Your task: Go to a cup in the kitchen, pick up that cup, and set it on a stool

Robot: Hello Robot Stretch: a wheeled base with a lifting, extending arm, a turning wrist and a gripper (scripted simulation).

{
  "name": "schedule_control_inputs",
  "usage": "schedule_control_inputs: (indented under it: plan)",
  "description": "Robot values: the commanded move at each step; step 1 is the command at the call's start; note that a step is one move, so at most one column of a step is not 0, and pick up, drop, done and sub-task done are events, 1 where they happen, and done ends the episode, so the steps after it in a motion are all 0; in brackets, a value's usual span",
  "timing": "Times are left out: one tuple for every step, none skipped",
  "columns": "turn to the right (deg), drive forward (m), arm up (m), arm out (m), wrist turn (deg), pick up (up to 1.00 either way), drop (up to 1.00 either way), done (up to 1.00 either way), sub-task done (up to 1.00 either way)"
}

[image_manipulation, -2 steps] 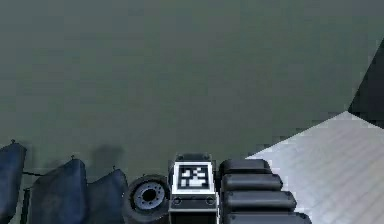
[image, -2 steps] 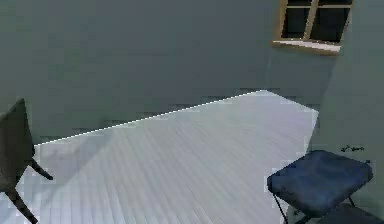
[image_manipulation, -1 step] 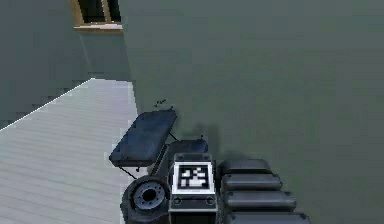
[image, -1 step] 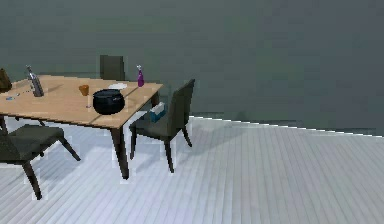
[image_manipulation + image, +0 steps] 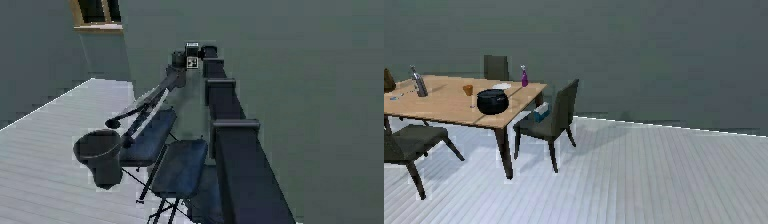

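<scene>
Grey cup (image 5: pixel 98 157) hangs from the fingers (image 5: pixel 116 119) near a dark-seated stool (image 5: pixel 152 133), best centred over the seat before lowering level.

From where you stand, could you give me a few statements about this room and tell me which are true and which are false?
1. A black bowl sits on the wooden table. True.
2. The small purple bottle lies on the floor. False: it stands upright on the table, near its far edge.
3. No seat stands at the table. False: a dark chair stands at its end toward the forward view's right, and others stand around it.
4. A window with a wooden frame sits at the arm side view's upper left. True.
5. The floor is red carpet. False: it is pale and finely striped.
</scene>
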Motion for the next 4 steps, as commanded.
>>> schedule_control_inputs:
  plan:
    - [0.0,0.00,0.00,0.00,45.0,0.00,0.00,0.00,0.00]
    - [0.0,0.00,0.00,0.00,45.0,0.00,0.00,0.00,0.00]
    - [0.0,0.00,0.00,0.00,45.0,0.00,0.00,0.00,0.00]
    - [0.0,0.00,0.00,0.00,45.0,0.00,0.00,0.00,0.00]
